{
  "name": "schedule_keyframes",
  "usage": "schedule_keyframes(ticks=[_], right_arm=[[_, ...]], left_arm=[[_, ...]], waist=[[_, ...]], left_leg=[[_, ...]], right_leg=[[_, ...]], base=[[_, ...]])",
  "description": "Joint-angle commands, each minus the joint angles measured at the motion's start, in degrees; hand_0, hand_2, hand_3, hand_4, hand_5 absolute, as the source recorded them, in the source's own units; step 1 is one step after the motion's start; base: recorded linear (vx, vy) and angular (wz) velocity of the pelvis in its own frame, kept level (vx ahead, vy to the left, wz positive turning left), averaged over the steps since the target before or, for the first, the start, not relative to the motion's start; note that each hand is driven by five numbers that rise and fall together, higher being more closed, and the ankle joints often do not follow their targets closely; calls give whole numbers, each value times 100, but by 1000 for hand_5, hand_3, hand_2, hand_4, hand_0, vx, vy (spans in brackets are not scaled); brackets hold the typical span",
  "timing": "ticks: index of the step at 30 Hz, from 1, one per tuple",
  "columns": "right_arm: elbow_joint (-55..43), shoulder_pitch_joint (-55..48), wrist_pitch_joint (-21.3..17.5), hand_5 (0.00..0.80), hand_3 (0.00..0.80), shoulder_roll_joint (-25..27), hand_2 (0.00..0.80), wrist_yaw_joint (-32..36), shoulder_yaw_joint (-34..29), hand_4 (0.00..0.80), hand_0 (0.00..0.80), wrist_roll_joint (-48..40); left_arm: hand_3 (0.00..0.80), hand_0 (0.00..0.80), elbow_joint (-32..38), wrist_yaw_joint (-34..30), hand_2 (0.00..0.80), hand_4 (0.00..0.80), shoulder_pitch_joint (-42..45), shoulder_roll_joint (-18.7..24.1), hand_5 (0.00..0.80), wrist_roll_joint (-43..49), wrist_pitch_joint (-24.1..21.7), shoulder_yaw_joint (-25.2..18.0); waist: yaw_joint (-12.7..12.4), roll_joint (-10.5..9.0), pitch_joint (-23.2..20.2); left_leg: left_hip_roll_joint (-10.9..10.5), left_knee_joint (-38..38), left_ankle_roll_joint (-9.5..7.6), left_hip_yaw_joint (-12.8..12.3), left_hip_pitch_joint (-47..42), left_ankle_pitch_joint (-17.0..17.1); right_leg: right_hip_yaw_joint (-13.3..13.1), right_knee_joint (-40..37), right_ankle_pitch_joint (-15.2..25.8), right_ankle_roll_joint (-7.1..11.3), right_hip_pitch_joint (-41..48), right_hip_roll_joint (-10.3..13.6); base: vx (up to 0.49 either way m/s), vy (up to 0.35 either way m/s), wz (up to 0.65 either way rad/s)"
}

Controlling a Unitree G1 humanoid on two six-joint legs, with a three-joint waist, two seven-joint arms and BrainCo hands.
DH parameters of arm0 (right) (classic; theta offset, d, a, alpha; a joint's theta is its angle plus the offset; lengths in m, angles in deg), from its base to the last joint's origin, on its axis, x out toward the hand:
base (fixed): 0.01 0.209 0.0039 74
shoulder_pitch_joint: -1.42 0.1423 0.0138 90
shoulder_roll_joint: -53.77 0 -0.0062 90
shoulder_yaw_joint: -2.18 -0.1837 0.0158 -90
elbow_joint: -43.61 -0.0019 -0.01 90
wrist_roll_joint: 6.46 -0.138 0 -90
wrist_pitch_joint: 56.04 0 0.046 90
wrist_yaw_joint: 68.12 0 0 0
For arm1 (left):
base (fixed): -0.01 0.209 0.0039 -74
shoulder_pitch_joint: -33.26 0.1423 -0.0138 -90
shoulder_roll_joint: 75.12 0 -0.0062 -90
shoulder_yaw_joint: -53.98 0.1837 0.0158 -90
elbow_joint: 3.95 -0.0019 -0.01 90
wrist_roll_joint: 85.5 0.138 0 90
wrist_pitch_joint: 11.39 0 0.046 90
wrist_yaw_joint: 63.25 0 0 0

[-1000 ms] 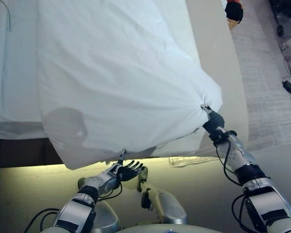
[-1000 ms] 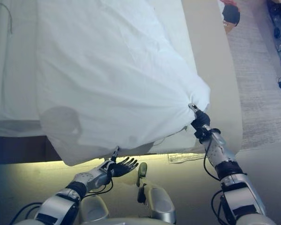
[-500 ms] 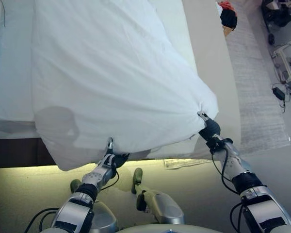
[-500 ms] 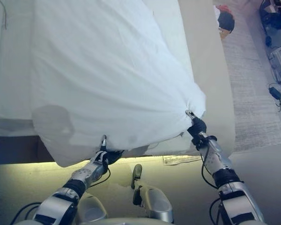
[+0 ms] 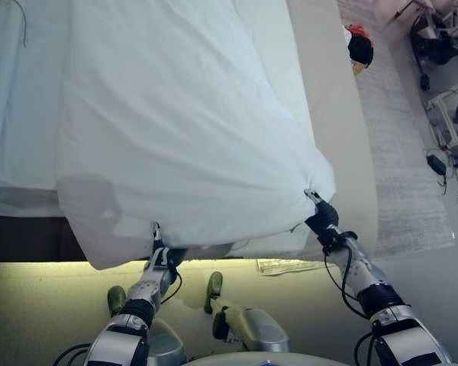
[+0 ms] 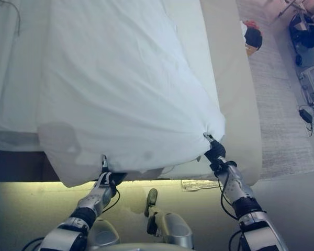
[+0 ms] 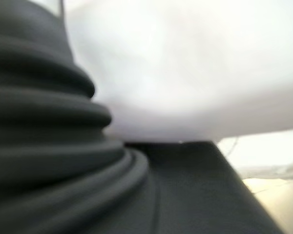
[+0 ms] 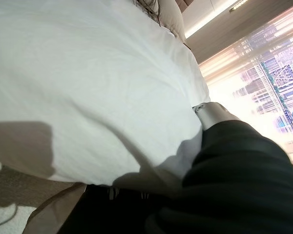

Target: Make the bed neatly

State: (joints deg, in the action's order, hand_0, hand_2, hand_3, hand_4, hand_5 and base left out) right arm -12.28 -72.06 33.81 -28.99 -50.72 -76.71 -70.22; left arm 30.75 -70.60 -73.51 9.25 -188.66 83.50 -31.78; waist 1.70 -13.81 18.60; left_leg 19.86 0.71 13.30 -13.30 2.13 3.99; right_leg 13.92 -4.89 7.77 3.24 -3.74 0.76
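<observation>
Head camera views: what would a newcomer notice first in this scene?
First, the big white duvet that covers most of the bed, its near edge hanging over the bed's foot. Next, the two hands at that edge: the right hand at the gathered near right corner, where creases fan out from it, and the left hand tucked under the hem further left, its fingers hidden by cloth.

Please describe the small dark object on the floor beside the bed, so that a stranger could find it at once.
Start from the bed and follow its beige right side away from the robot to the pale rug. There, against the bed's edge, lies a small black object with red and tan parts. Nothing else on the rug touches the bed.
</observation>
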Motion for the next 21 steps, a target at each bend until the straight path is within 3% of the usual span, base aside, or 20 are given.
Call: schedule_keyframes(ticks=[1,2,6,7,8,13,21], right_arm=[[-222,-279,-312,800,800,412,800,247,-796,800,800,9],[-180,-285,-286,800,800,398,800,250,-800,800,800,51],[112,-369,-105,800,800,361,800,156,-847,800,800,251],[201,-390,-51,552,552,356,552,157,-858,552,552,301],[293,-401,9,0,0,353,0,159,-865,0,0,352],[633,-512,157,0,0,311,0,220,-895,0,0,566],[1322,-714,772,0,0,343,0,405,-958,0,0,1120]], left_arm=[[427,427,-48,-174,427,427,-122,61,427,128,-270,-149],[800,800,-36,-192,800,800,-110,91,800,183,-386,-187],[800,800,-32,-269,800,800,12,198,800,393,-536,-435],[800,800,-32,-298,800,800,45,220,800,409,-550,-492],[800,800,-28,-323,800,800,72,237,800,457,-568,-553],[800,800,-139,-461,800,800,162,378,800,618,-609,-866],[800,800,-376,-703,800,800,438,629,800,953,-575,-1369]], waist=[[-79,7,-351],[-101,27,-360],[-224,125,-446],[-249,143,-465],[-276,162,-485],[-374,291,-645],[-506,628,-1000]], left_leg=[[287,-169,-129,159,421,-3],[273,-162,-128,170,413,-2],[201,-94,-138,235,341,5],[185,-79,-142,245,312,5],[166,-60,-146,257,283,6],[66,63,-164,293,159,43],[-149,347,-181,279,-261,56]], right_leg=[[234,431,-580,579,165,525],[245,425,-586,586,188,541],[309,403,-605,621,295,615],[321,399,-610,627,325,628],[329,395,-615,634,358,644],[395,345,-631,664,502,737],[490,251,-707,728,864,938]], base=[[27,63,3],[31,80,5],[37,86,14],[57,83,6],[41,76,3],[67,118,8],[83,166,10]])
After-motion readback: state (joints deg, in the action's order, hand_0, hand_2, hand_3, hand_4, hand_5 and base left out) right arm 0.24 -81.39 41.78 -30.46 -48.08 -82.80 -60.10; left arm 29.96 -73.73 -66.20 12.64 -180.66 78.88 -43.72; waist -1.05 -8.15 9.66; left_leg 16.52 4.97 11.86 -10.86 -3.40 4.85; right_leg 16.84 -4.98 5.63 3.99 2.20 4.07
